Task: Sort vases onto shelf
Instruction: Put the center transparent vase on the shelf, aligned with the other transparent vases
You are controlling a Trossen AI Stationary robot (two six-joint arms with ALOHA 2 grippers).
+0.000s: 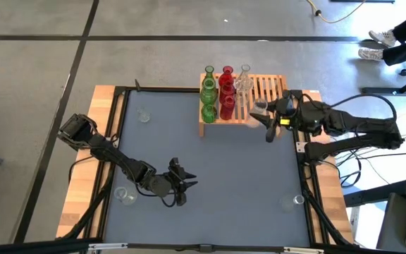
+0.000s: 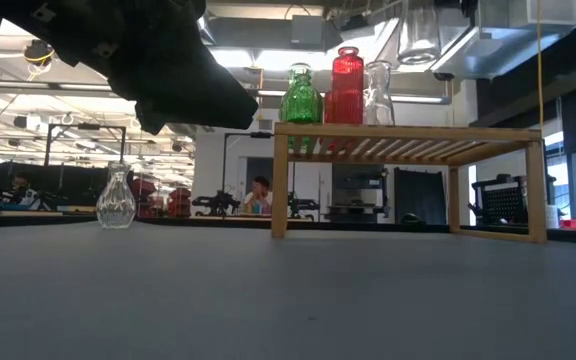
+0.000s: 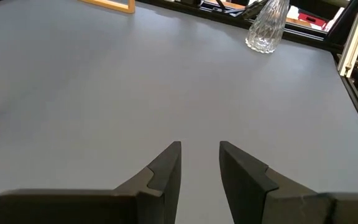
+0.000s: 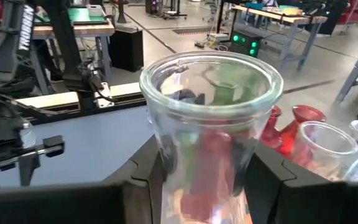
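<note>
The shelf (image 1: pixel 266 92) is standing at the table's far edge, carrying green, red and clear vases (image 1: pixel 225 92) in rows at its left end. The right gripper (image 1: pixel 260 115) is hovering at the shelf's front edge, fingers clamping a clear vase (image 4: pixel 210 124) (wide-mouthed). The left gripper (image 1: pixel 182 185) is waiting low over the table's middle, fingers slightly parted, holding nothing.

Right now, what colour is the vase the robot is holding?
Clear glass vase, seen best in the right wrist view, held by the right gripper.
</note>
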